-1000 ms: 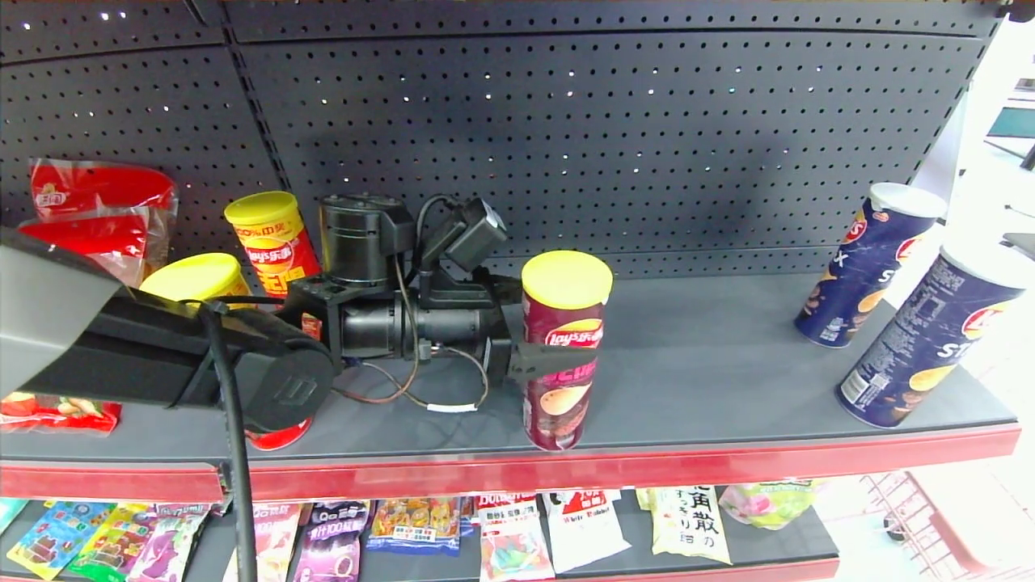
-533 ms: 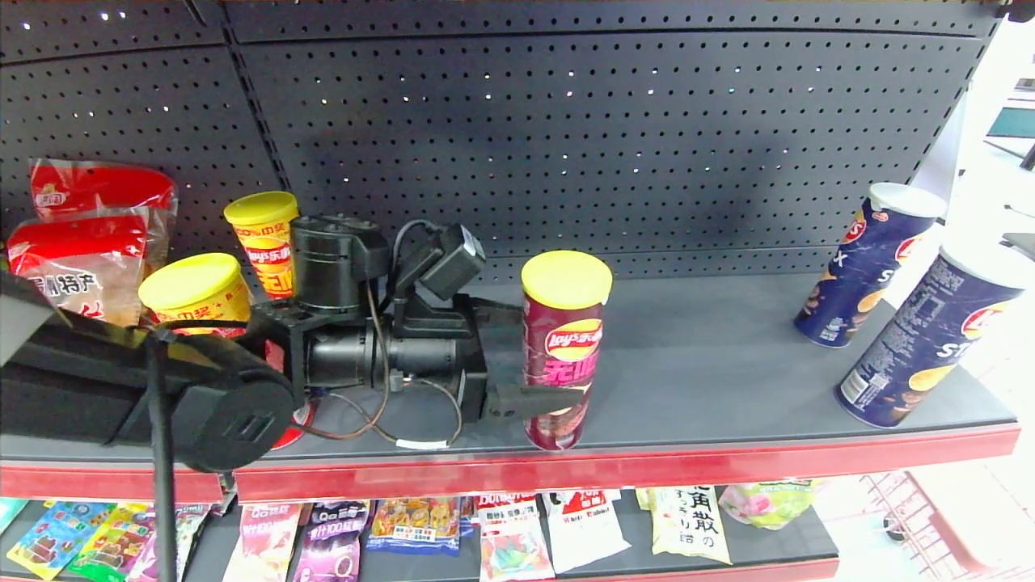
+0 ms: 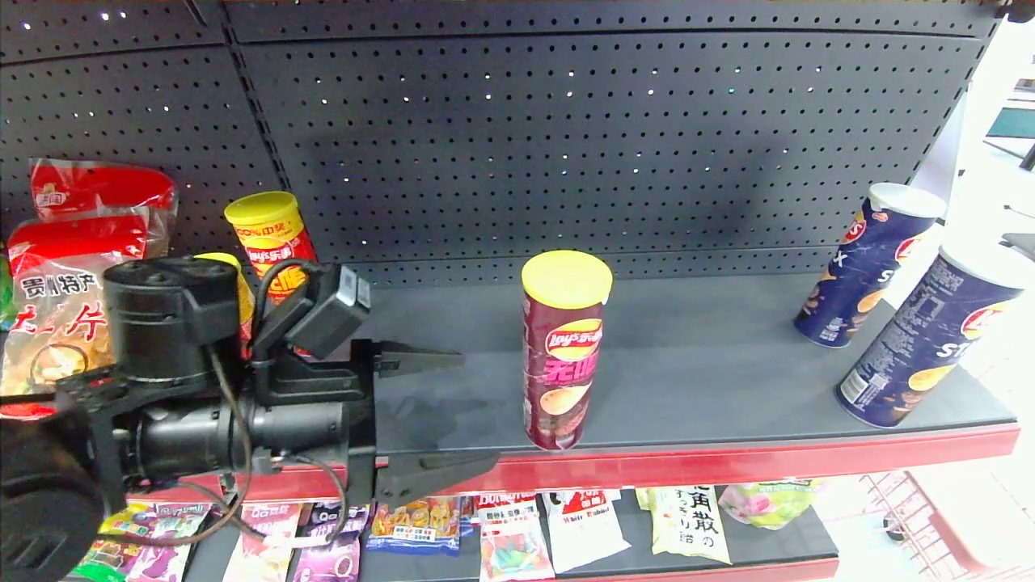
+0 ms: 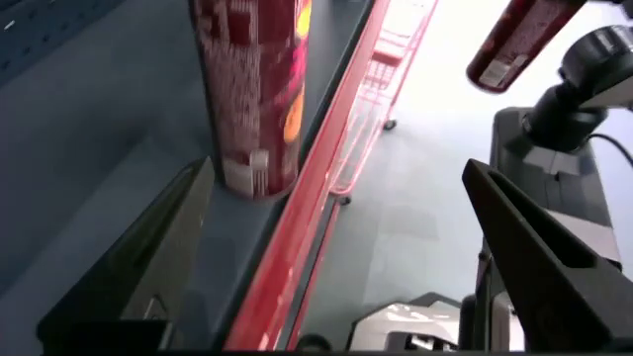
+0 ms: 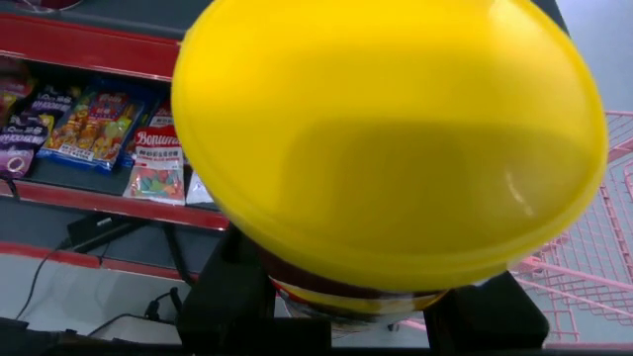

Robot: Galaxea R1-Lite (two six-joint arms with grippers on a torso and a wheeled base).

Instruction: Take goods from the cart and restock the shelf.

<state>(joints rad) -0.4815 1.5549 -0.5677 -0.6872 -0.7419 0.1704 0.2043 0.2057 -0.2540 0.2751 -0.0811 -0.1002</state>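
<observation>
1. The shelf (image 3: 711,364) is a dark grey board with a red front lip and a perforated back panel. Snack packets (image 3: 517,533) lie on the level below.
2. A red wire cart (image 3: 914,509) stands on the floor below the shelf's right end.
3. The left gripper (image 3: 479,408) sits at the shelf's left front. Its two fingers (image 3: 420,356) are spread wide with nothing between them, one above the board and the other in front of the red lip.
4. The right gripper (image 5: 361,316) pinches a second can (image 5: 396,138) with a yellow lid. Dark fingers (image 5: 227,297) press on either side of its body under the lid, and it is held off the shelf in front of the lower level.
5. Two blue cans (image 3: 869,263) (image 3: 930,339) stand tilted at the shelf's right end.
6. The maroon can (image 3: 562,356), with a yellow lid, stands upright on the board close to the front lip. It is to the right of the left gripper's fingertips and apart from them. In the left wrist view it (image 4: 252,89) stands beyond the splayed fingers (image 4: 129,267), untouched.
7. An orange can (image 3: 271,234) stands at the back left, behind the left gripper.
</observation>
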